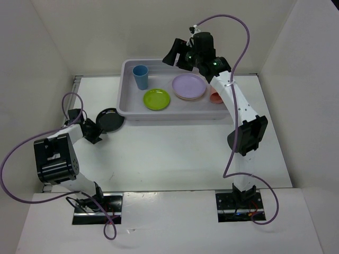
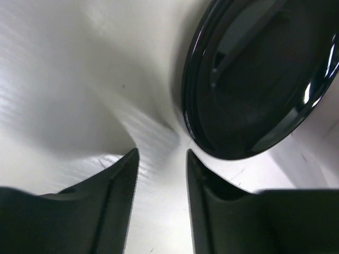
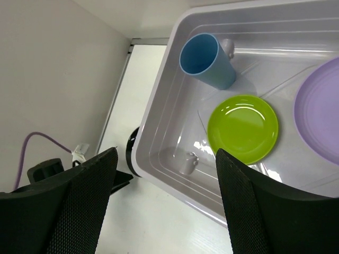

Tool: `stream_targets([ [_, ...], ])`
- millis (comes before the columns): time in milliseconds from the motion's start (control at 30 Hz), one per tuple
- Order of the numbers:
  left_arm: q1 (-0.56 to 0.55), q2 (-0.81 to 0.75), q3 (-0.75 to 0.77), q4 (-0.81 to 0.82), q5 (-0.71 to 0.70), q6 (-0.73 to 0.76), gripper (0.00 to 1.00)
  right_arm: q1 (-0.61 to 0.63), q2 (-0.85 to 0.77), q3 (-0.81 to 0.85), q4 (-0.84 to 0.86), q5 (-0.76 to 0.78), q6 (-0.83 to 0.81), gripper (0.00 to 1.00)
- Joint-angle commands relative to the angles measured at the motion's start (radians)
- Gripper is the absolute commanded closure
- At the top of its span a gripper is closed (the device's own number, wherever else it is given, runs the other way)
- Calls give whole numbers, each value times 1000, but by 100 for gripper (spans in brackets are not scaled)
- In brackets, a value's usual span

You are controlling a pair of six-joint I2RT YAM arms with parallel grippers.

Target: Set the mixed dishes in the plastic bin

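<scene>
The plastic bin (image 1: 127,108) (image 3: 159,111) stands at the back of the table. In it are a blue cup (image 1: 140,76) (image 3: 204,58), a lime green plate (image 1: 157,99) (image 3: 242,127), a lilac plate (image 1: 189,86) (image 3: 320,111) and a salmon-pink cup (image 1: 215,97) half hidden by my right arm. A black plate (image 1: 110,120) (image 2: 254,79) (image 3: 130,152) lies on the table against the bin's left wall. My left gripper (image 1: 99,130) (image 2: 161,153) is open beside it, only table between its fingers, the right fingertip at the plate's rim. My right gripper (image 1: 180,55) (image 3: 167,153) hangs open and empty over the bin.
White walls close in the table on the left, back and right. The right arm's elbow (image 1: 247,135) hangs over the table's right side. A purple cable (image 1: 69,103) loops by the left arm.
</scene>
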Motion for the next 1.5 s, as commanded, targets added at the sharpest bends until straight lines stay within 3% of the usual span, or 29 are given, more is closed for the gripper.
stream_targets([
  [0,27,-49,-21,35,29,-3,47,2,-28,54,-26,-17,-7,20],
  [33,27,-49,-21,47,29,-3,36,2,-28,54,-26,-17,-7,19],
  [133,27,-49,-32,115,29,-26,25,2,-28,65,-37,-17,-7,19],
  [367,27,29,-46,189,38,-53,23,-8,-60,65,-57,3,-16,19],
  [500,27,95,-46,265,70,-80,31,-26,-83,65,-57,3,-16,19],
  [767,27,190,-69,392,113,-142,57,-60,-136,65,-66,3,-16,19],
  [867,27,212,-92,444,122,-168,74,-69,-155,65,-66,3,-16,19],
  [933,27,221,-107,456,122,-189,97,-69,-166,77,-77,3,-16,19],
  [967,27,221,-107,468,122,-189,100,-69,-166,77,-77,3,-16,19],
  [1133,45,100,-107,332,49,-189,100,-78,-175,96,-97,3,-16,19],
  [1333,152,-119,-17,138,-66,-160,100,-78,-223,96,-97,3,-16,19],
  [1467,209,-225,55,89,-40,-151,100,-78,-258,78,-97,3,-16,19],
])
